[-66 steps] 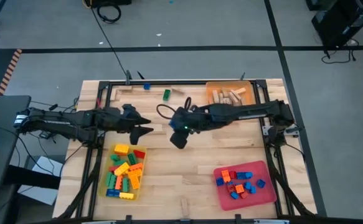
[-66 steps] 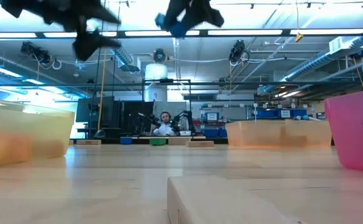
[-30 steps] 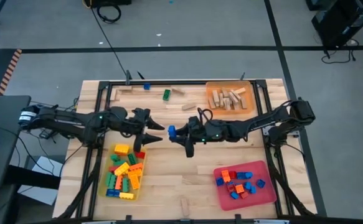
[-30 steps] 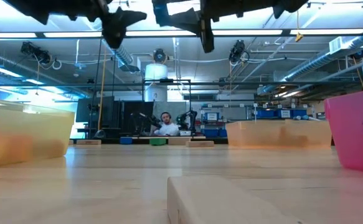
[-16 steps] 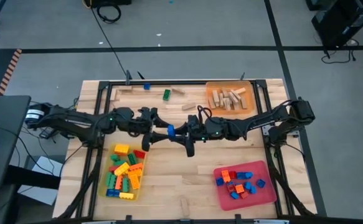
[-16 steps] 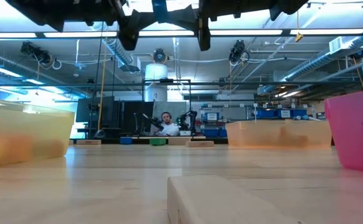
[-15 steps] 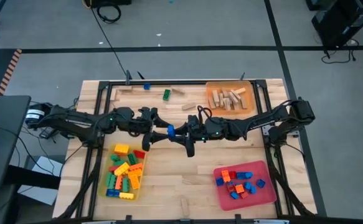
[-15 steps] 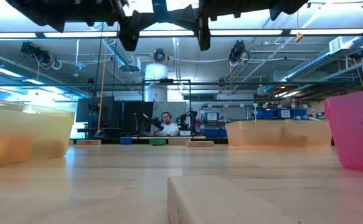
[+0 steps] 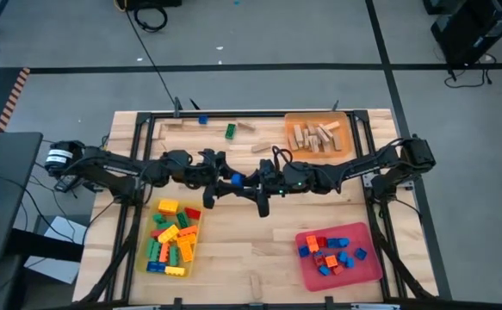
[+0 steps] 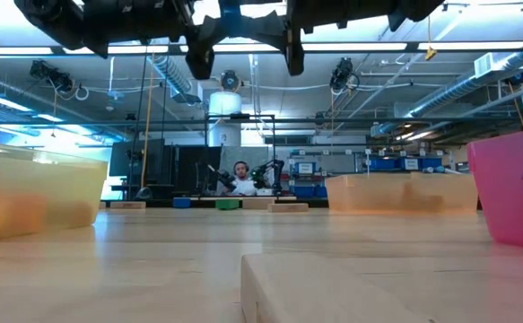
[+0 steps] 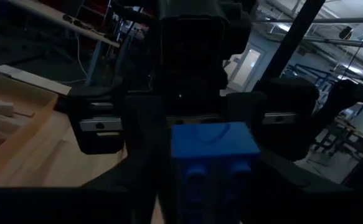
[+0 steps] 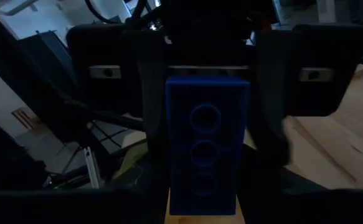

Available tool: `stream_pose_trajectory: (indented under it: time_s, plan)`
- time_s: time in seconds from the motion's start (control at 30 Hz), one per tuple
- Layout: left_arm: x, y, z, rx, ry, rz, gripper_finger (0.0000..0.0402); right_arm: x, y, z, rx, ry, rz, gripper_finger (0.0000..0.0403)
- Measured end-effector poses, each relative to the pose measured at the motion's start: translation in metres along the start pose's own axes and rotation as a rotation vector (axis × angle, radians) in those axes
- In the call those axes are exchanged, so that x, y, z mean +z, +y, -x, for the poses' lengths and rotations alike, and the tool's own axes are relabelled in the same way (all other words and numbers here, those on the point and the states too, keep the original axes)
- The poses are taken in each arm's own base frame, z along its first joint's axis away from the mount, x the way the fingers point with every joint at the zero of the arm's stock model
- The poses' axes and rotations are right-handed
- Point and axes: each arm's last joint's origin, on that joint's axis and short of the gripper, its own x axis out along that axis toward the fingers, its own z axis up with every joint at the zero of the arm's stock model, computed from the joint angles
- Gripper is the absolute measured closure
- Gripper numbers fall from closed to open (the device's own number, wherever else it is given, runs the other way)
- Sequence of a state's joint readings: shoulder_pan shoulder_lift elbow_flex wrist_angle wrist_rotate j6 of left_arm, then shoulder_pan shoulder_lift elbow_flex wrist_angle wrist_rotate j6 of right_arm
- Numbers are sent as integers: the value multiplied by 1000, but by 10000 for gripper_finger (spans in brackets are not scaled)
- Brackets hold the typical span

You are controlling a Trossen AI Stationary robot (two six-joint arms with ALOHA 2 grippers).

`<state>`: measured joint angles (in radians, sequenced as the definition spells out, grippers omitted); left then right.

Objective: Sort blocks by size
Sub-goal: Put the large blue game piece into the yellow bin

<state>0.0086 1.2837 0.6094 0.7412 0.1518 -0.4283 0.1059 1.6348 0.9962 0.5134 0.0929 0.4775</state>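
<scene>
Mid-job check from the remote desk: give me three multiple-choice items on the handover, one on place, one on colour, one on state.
1. Where do the two grippers meet?
A. over the table's middle, above the yellow tray
B. over the red tray
C. beyond the table's edge

2. What colour is the block between them?
A. green
B. blue
C. tan

3. How is that block placed?
A. lying in the orange tray
B. resting on the table
C. held in the air by the right gripper

Answers:
1 A: the left gripper and right gripper face each other mid-table, past the yellow tray.
2 B: the block is blue.
3 C: the right gripper's fingers clamp it off the table.
</scene>
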Motion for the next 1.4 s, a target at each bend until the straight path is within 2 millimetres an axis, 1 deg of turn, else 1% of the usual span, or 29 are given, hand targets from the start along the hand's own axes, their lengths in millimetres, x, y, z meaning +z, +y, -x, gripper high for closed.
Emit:
stream_pose_trajectory:
  time_s: [0.17,0.37,0.4,0.47,0.63,0.73,0.8,0.93,1.07,1.17,1.27,1.4]
  plan:
    - [0,2,0,7,0,6,260,0,-1,0,-7,3,-1,252]
    - [1,5,1,15,6,29,261,-1,-2,0,-18,3,-39,252]
    - [1,5,1,16,5,32,261,-1,-2,0,-20,4,-44,246]
    - [1,5,1,22,6,33,261,-1,-3,0,-24,8,-46,221]
    - [4,7,8,57,44,32,261,-1,-4,0,-26,11,-94,135]
    - [7,5,17,85,95,27,261,-4,-4,0,-8,56,-139,99]
    - [11,2,24,102,130,13,261,-7,-5,0,6,101,-178,85]
    - [23,-9,40,154,293,-28,261,-13,-6,1,0,180,-207,79]
    - [33,-28,58,250,554,-78,260,-22,0,3,-14,226,-188,93]
    - [35,-42,73,334,759,-116,251,-27,5,4,-41,242,-174,108]
    - [27,-51,87,408,922,-121,249,-29,8,5,-77,223,-163,123]
    - [10,-62,99,427,1059,-81,247,-30,10,5,-112,201,-179,139]
